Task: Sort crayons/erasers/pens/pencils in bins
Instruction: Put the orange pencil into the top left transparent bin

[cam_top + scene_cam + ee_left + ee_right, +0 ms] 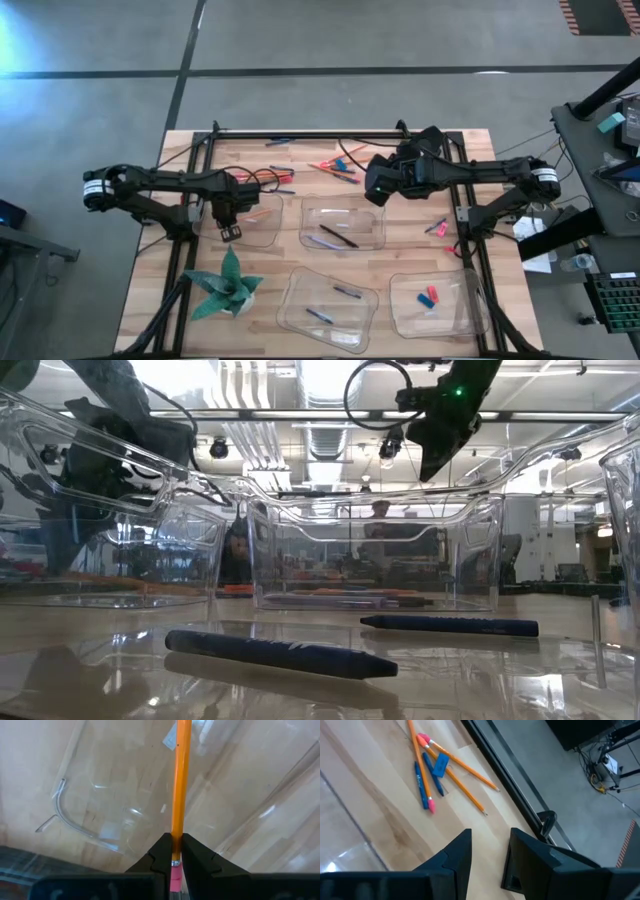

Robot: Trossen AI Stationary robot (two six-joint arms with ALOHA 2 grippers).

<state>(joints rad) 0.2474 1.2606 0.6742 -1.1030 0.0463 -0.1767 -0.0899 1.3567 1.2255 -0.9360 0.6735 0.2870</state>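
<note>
- Left gripper [173,854]: its two dark fingers are pressed against an orange pencil [179,785], pinching it near the metal band just above the pink eraser tip.
- The pencil runs straight out from the fingers, over the floor of a clear bin [80,822] whose rounded corner shows beside it, with wood table showing through.
- From above, the left gripper [229,226] hangs over the far-left bin [268,236], which sits on the left half of the table [410,235].
- Right gripper [487,852]: its fingers stand spread apart with nothing between them, only bare wood visible in the gap.
- Beyond those fingers lies a loose pile on the table: orange pencils [465,770], blue sticks [421,784], a small blue eraser [440,766] and pink tips, all touching or crossing one another, near the table's black frame rail.
- From above, the right gripper [381,186] hovers over the table's far middle, just beside that pile [335,166] and just past the middle bin [372,215].
- The middle bin holds a dark stick [338,236].
- The near-middle bin [296,300] holds two short dark sticks.
- The near-right bin [460,300] holds red and blue erasers [429,296].
- A few more pieces [436,228] lie loose on the wood near the right arm.
- A green leafy potted plant [227,283] stands at the near left corner.
- In the low view, two dark blue sticks [283,653] lie inside a clear bin close to the camera.
</note>
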